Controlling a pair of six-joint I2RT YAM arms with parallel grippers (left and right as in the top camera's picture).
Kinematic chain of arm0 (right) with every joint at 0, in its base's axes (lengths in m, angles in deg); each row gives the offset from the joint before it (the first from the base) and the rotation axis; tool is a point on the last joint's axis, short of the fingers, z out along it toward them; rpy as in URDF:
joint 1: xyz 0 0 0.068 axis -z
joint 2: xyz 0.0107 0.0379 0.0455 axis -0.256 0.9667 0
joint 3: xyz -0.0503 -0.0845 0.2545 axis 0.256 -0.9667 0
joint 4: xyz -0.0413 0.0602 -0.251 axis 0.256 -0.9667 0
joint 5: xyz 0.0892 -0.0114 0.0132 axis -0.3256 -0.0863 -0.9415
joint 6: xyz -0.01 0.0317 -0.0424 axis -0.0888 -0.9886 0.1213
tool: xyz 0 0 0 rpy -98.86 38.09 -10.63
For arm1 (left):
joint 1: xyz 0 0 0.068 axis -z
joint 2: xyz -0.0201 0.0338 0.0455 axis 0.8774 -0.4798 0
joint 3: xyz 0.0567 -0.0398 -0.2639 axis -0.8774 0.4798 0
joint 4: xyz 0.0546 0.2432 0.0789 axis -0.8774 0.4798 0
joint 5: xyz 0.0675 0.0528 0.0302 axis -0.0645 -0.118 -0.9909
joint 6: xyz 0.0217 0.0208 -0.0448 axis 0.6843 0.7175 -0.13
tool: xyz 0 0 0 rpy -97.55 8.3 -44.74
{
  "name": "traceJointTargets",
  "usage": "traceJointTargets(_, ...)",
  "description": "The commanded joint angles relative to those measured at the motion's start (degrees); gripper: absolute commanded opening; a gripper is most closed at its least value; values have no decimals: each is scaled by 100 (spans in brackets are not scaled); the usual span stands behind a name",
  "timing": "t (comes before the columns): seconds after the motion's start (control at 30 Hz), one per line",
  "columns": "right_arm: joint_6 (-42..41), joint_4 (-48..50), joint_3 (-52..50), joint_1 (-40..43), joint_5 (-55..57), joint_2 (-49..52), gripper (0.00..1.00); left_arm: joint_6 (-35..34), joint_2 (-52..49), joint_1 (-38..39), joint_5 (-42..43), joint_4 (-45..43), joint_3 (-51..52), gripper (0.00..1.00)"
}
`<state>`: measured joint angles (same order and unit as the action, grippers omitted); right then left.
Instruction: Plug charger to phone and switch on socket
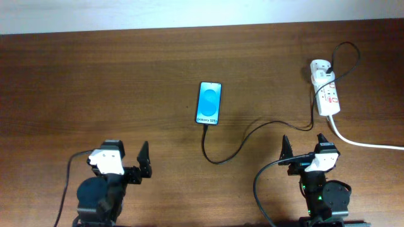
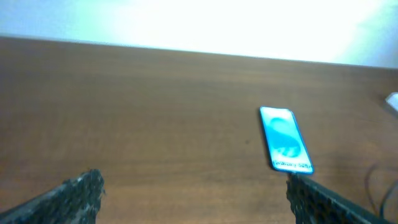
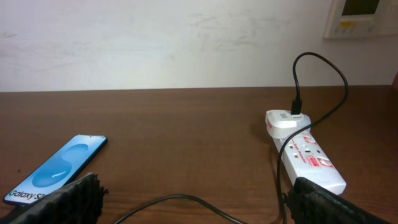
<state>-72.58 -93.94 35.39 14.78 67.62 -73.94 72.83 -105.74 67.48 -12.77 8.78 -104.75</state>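
Observation:
The phone (image 1: 209,103) lies flat mid-table with its blue screen up and the "Galaxy" text at its near end. It also shows in the left wrist view (image 2: 283,137) and the right wrist view (image 3: 57,167). The charger cable (image 1: 235,149) runs from the phone's near end, where its tip meets the edge, loops toward me, then goes right to a white plug on the white socket strip (image 1: 327,93), which the right wrist view (image 3: 308,157) also shows. My left gripper (image 1: 124,159) (image 2: 193,180) is open and empty near the front edge. My right gripper (image 1: 305,146) (image 3: 194,183) is open and empty, short of the cable (image 3: 186,200).
A thick white cord (image 1: 366,144) leaves the socket strip toward the right edge. A white wall runs behind the table's far edge, with a wall panel (image 3: 362,15) at its upper right. Black cables (image 1: 260,189) run from the grippers' wrists.

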Motion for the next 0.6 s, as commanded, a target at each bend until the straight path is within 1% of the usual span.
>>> traceJointTargets(0.0, 39, -28, -31, -22, 48, -42, 98, 494, 671, -238, 758, -350, 632, 99)
traceJointTargets(0.1, 39, -28, -31, -22, 48, -42, 98, 492, 1228, -481, 1257, -1270, 1329, 99)
traceJointTargets(0.17, 39, -28, -31, -22, 48, -42, 98, 492, 1609, -520, 1300, -1725, 1764, 99)
traceJointTargets(0.2, 39, -28, -31, -22, 48, -42, 98, 492, 1714, -520, 1298, -2227, 2015, 100)
traceJointTargets(0.27, 39, -28, -31, -22, 48, -42, 98, 470, 1714, -520, 1235, -2271, 2041, 99)
traceJointTargets(0.33, 39, -31, -31, -22, 48, -42, 98, 70, 1714, -520, 654, -2258, 2041, 99)
traceJointTargets(0.37, 39, -28, -31, -22, 48, -42, 98, 66, 1714, -520, 221, -2118, 2041, 99)
traceJointTargets(0.4, 39, -28, -31, -22, 48, -42, 99, 61, 1714, -520, 13, -1860, 2041, 99)
traceJointTargets(0.43, 39, -28, -31, -22, 48, -42, 98, 66, 1714, -520, -81, -1626, 2041, 99)
traceJointTargets(0.57, 39, -28, -31, -22, 48, -42, 98, 138, 1714, -520, -142, -1628, 2041, 99)
